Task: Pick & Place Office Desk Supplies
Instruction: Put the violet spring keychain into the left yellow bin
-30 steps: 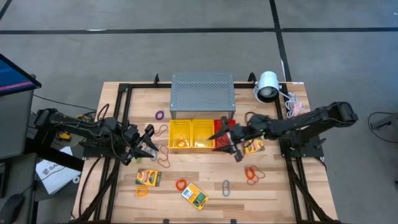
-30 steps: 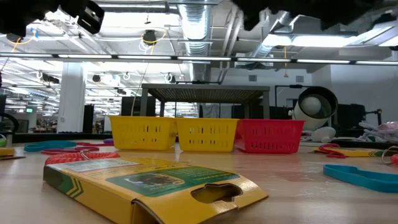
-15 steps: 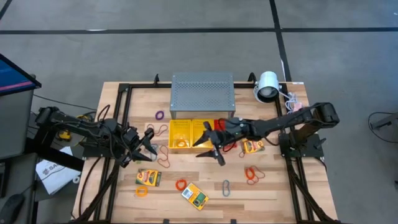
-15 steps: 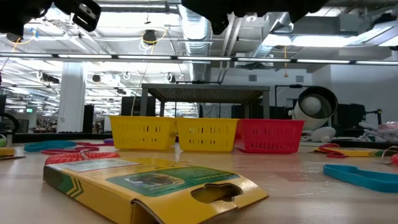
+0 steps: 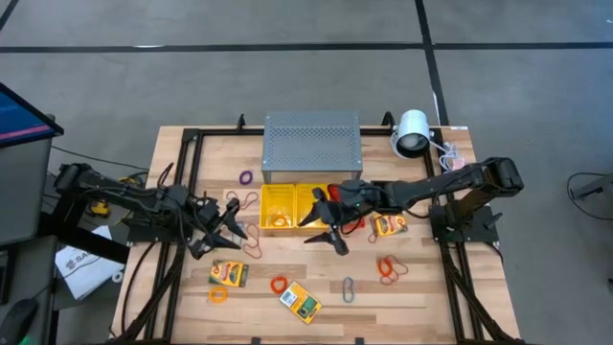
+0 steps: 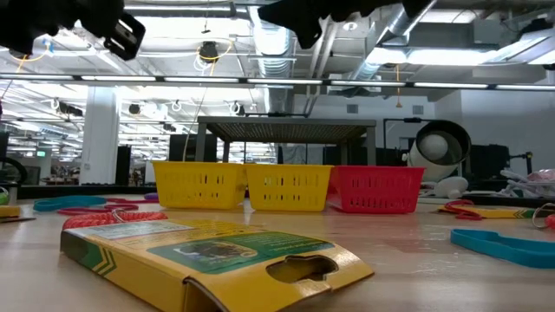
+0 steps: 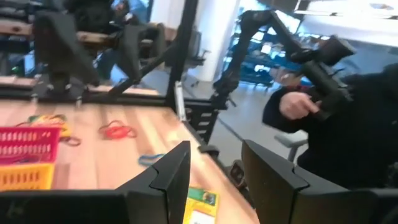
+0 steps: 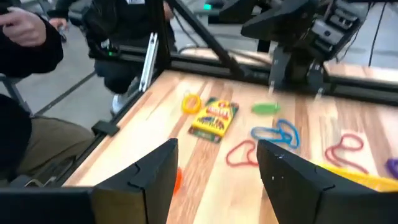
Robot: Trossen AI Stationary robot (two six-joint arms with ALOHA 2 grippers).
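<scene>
Overhead, the right gripper [image 5: 326, 230] hovers with jaws wide and empty just in front of the yellow baskets [image 5: 296, 207]. Left of those baskets, the left gripper [image 5: 228, 222] waits, jaws wide too. Card boxes [image 5: 300, 302], band loops [image 5: 279, 285] and a clip [image 5: 349, 288] lie scattered in front of the baskets.

The high view looks straight down on the whole worktop [image 5: 402, 287], with the grey box [image 5: 311, 144] near its far edge. The low view sits at worktop height, close behind a card box [image 6: 208, 251], facing the baskets [image 6: 286, 186] in front of that grey box. Each wrist view looks past its own fingers across the worktop to people beyond. All views share the worktop and baskets.
</scene>
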